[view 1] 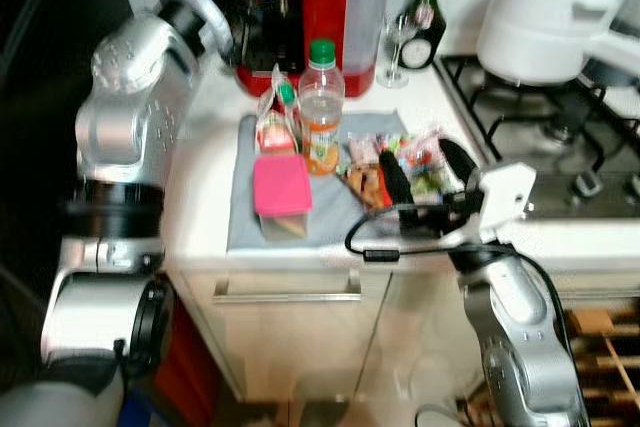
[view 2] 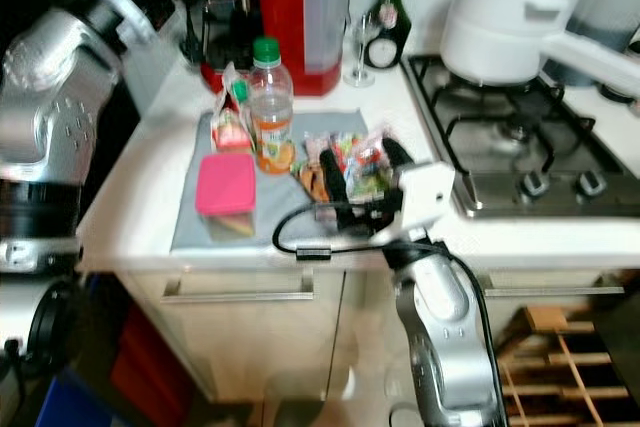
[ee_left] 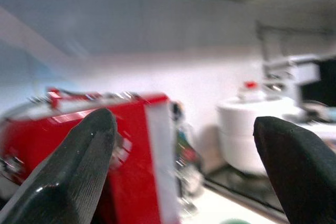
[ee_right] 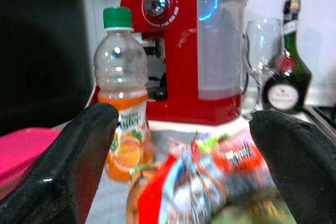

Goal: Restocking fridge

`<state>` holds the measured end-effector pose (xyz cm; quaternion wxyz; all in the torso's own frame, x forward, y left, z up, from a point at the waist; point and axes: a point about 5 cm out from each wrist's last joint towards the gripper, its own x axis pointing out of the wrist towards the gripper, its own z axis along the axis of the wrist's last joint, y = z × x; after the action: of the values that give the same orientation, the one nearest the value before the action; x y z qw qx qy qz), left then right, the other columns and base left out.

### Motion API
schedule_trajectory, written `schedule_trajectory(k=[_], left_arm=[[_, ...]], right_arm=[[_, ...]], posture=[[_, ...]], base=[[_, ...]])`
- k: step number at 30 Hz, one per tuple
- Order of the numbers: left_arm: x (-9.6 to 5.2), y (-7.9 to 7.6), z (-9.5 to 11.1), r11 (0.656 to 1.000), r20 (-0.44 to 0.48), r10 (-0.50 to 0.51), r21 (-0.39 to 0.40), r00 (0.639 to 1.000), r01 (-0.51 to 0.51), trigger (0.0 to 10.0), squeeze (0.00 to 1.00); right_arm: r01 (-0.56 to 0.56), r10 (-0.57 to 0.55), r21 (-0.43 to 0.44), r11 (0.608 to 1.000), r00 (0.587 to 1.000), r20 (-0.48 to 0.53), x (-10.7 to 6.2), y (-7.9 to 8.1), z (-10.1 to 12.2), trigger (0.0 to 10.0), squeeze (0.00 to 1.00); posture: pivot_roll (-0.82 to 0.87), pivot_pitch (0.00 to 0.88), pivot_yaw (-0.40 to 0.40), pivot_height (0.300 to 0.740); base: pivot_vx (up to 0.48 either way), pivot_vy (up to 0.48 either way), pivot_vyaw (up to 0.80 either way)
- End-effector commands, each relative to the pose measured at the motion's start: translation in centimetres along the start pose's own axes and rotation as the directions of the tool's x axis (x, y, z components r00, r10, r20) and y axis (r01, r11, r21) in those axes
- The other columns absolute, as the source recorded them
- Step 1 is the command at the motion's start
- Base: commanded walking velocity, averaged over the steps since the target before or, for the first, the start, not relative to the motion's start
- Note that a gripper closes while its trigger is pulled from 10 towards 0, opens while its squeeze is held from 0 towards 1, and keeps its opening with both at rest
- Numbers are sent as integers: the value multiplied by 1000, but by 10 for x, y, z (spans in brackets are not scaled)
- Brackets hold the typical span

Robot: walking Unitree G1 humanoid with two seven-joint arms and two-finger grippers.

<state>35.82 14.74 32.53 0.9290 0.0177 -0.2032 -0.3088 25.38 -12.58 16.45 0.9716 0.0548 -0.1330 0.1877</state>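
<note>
The groceries are gathered on a grey mat (view 1: 245, 222) on the worktop (view 1: 200, 147), seemingly laid out for collection into the fridge. The right hand (view 1: 425, 169) is held spread over the snack packets (view 1: 400, 159), which lie between and just below its fingers, with the juice bottle (view 1: 321, 107) just beyond and the pink box (view 1: 281, 185) off to its left. The left hand (ee_left: 184, 166) is also spread, raised near the red coffee machine (ee_left: 105, 145).

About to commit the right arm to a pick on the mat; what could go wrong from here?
The right gripper, open, hovers over loose snack packets; closing may catch several or only crinkle wrap. The juice bottle, tall and upright just beyond, could tip if the fingers sweep forward. The raised left gripper points toward the red coffee machine; it could knock it.
</note>
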Motion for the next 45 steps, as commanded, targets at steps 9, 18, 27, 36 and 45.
schedule_trajectory(k=[9, 18, 27, 36, 45], left_arm=[[-5, -2, -10, 991, -94, -135, -38, 986, 132, 10000, 0], [5, -4, -27, 987, -113, -120, -118, 986, 107, 10000, 0], [12, -14, -39, 981, -124, -149, -143, 981, 131, 10000, 0], [13, -18, -47, 981, -147, -158, -137, 976, 138, 10000, 0], [12, -25, -61, 974, -179, -167, -184, 970, 134, 10000, 0]], right_arm=[[-39, 40, 38, 999, 999, -21, -1, 5, -2, 10000, 0], [-49, 50, 40, 998, 999, -21, 2, 8, -2, 10000, 0], [-62, 62, 39, 997, 998, -17, 4, 10, -2, 10000, 0], [-64, 65, 41, 997, 998, -22, 4, 11, -2, 10000, 0], [-66, 67, 43, 997, 997, -26, 3, 12, -3, 10000, 0]], posture=[[-83, 0, 47, 740], [-100, 0, 57, 740], [-100, 0, 65, 740], [-102, 0, 64, 740], [-102, 0, 62, 740]], base=[[0, 0, 0], [0, 0, 0], [0, 0, 0], [0, 0, 0], [0, 0, 0]])
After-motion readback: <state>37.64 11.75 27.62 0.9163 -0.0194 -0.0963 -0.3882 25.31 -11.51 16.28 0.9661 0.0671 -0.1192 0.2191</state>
